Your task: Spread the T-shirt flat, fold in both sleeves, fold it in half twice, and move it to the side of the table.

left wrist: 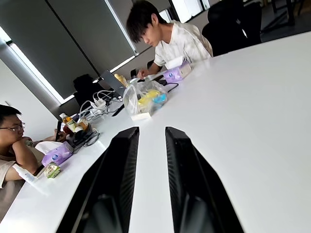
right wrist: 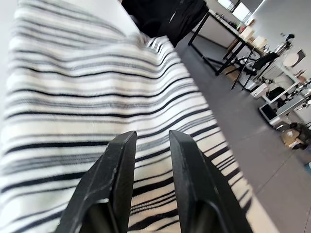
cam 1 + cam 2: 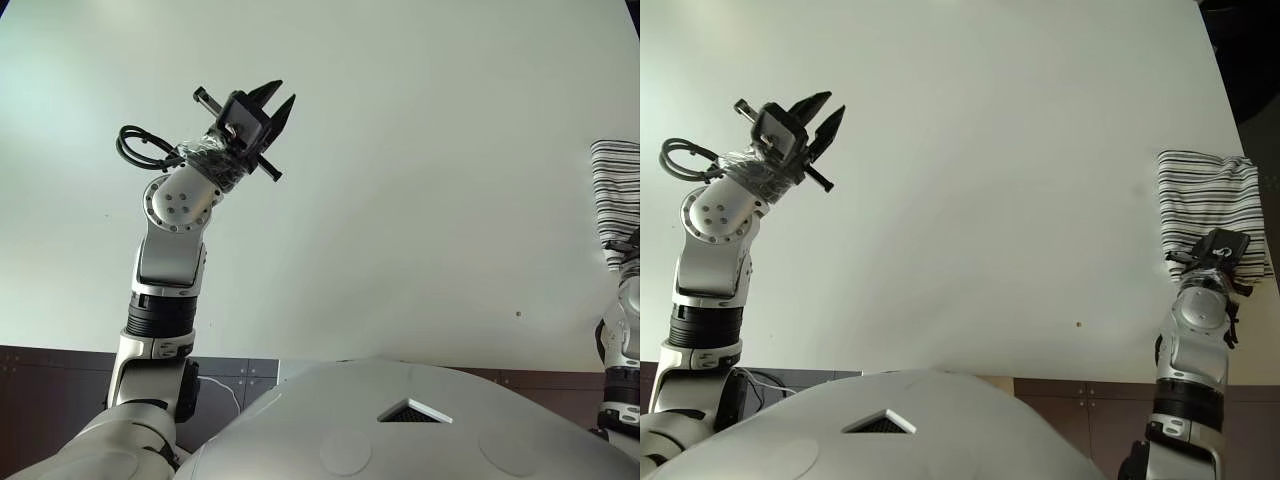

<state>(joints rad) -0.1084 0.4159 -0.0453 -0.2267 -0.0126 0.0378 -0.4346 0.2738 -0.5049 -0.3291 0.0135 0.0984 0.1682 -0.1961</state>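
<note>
Overhead, the white table (image 3: pixel 420 200) takes up nearly the whole frame, from the left edge across to the right. The T-shirt (image 3: pixel 1205 200), striped black on white, lies folded into a compact rectangle at the right edge of the frame, about mid-height. It sits on the table's right margin, close to the edge, with dark floor beyond.

The right arm rises from the lower right corner, its wrist over the near end of the folded shirt. In the wrist view the right gripper (image 2: pixel 151 133) points at the stripes with its two black fingers a little apart. Cloth shows through the gap and nothing is pinched between them. Whether the tips touch the fabric cannot be told.

The left arm stands in the upper left of the frame, well apart from the shirt. The left gripper (image 3: pixel 284 92) is raised above the tabletop and angled up and to the right, its fingers slightly parted and empty.

Beyond it, a clear plastic bag (image 1: pixel 143 97) with yellow and blue contents sits farther along the table.
</note>
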